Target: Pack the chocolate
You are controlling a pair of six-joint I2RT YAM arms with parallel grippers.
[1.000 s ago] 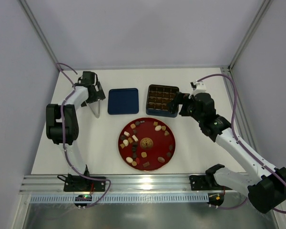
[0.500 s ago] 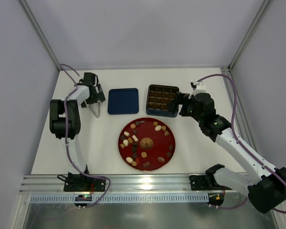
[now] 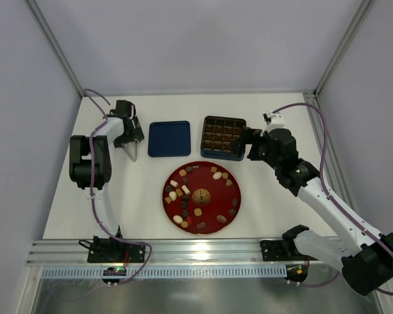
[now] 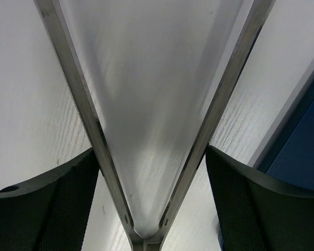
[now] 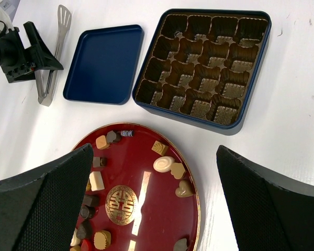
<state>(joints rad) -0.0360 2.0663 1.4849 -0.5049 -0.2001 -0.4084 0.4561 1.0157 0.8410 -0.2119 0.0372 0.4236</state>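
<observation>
The chocolate [image 3: 182,191] lies as several small brown, tan and cream pieces [image 5: 164,163] on a round red plate [image 3: 213,186]. Behind the plate stands the dark blue tin [image 3: 221,137] with brown grid compartments [image 5: 204,63]. Metal tongs [image 3: 132,152] lie on the table left of the blue lid [image 3: 169,139]. My left gripper [image 3: 127,134] is down over the tongs' hinge end. In the left wrist view its pads rest against both arms of the tongs [image 4: 73,78], the left gripper [image 4: 152,157] astride them. My right gripper [image 3: 242,142] hovers open and empty at the tin's right side, above the plate's rim [image 5: 195,209].
The lid [image 5: 102,65] lies flat between the tongs [image 5: 55,57] and the tin. The enclosure's white walls stand at the back and both sides. A metal rail runs along the near edge [image 3: 196,252].
My left gripper's jaws have narrowed onto the tongs, and the left arm's elbow has swung slightly toward the back. The right arm, the plate and the tin have not moved.
</observation>
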